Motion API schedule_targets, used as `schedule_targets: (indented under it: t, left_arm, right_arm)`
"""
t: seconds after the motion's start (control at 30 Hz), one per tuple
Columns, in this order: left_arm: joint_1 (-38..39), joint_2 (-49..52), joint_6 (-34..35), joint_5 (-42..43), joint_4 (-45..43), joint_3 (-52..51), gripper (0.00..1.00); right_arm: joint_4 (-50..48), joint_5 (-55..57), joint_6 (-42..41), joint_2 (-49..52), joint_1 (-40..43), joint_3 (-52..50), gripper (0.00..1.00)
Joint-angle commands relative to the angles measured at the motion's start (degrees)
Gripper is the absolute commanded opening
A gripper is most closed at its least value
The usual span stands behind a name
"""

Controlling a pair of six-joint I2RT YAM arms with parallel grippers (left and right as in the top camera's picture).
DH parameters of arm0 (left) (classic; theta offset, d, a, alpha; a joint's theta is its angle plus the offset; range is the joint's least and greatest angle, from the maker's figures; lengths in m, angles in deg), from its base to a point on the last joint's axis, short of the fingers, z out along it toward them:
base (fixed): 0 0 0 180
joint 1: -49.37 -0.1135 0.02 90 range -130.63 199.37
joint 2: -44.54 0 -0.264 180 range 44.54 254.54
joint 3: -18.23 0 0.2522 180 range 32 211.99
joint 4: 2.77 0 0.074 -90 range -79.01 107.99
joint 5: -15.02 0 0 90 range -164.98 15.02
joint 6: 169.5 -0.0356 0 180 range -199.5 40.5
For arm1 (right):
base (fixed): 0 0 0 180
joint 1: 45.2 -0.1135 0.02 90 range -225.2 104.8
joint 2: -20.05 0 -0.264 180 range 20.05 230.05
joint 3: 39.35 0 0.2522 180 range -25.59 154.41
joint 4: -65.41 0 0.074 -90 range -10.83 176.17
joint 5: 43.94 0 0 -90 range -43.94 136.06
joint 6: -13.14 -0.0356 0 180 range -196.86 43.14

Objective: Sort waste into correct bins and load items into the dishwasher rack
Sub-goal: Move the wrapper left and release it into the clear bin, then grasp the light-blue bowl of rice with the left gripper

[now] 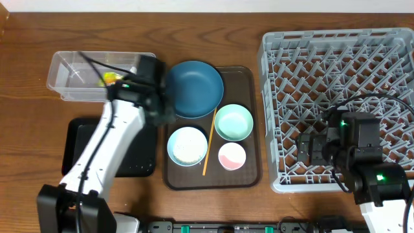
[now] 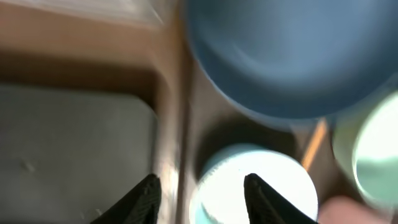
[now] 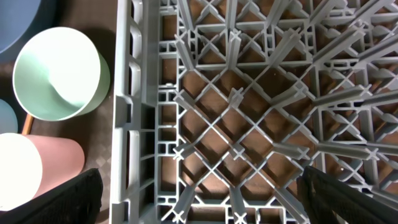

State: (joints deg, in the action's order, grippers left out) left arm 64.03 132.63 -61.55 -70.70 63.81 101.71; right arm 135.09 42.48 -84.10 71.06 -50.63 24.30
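White-cased and long, the left arm rises from the near left corner of the wooden table (image 1: 26, 129). It leans away across the shallow black rectangular tray (image 1: 139, 165), with its wrist bent over the gap between that tray and the larger brown serving tray (image 1: 253, 175). The left gripper (image 2: 202, 190) points down there. Its two dark fingertips (image 2: 146, 193) stand apart with nothing between them. Below them the blurred wrist view shows the brown tray's left rim and the round pale-blue bowl (image 1: 187, 145), whose inside is white. The small yellow-orange-green snack wrapper (image 1: 111, 79) lies inside the clear plastic rectangular tub (image 1: 68, 77) at the far left, just beside the arm's wrist.

On the brown serving tray the large dark-blue plate (image 1: 194, 87) sits at the far left corner. The mint-green bowl (image 1: 233, 122) is to its near right, and the small pink bowl (image 1: 231, 156) is nearer again. The thin wooden stick (image 1: 209, 142) lies lengthwise between the pale-blue bowl and those two bowls.

The right arm comes up from the near right corner and holds its wrist over the near left part of the large square grey plastic rack (image 1: 336, 58). The right gripper (image 3: 200, 177) faces down into the peg grid, its jaws spread wide with nothing held between them.
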Motion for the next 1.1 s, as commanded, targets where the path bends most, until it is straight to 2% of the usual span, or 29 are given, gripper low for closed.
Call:
schedule_targets:
  t: [0.0,0.23,0.6,0.9,1.07]
  left_arm:
    - [4.87,-0.96,-0.09,0.72,1.14,-0.83,0.47]
    - [13.09,0.35,0.13,0.66,-0.02,-2.62,0.47]
    - [16.92,4.9,4.17,0.81,-3.1,-2.82,0.47]
    - [20.11,11.08,10.93,0.94,-3.89,-2.86,0.47]
    - [21.53,14.21,11.52,1.11,-4.28,-2.86,0.47]
  right_arm:
    - [0.04,0.33,-0.44,0.5,0.22,1.01,0.99]
    - [0.28,0.33,-0.44,0.66,0.22,1.01,0.99]
    - [0.46,0.33,-0.44,0.66,0.22,1.01,0.99]
    - [0.46,0.33,-0.44,0.66,0.22,1.01,0.99]
    - [0.46,0.33,-0.44,0.66,0.22,1.01,0.99]
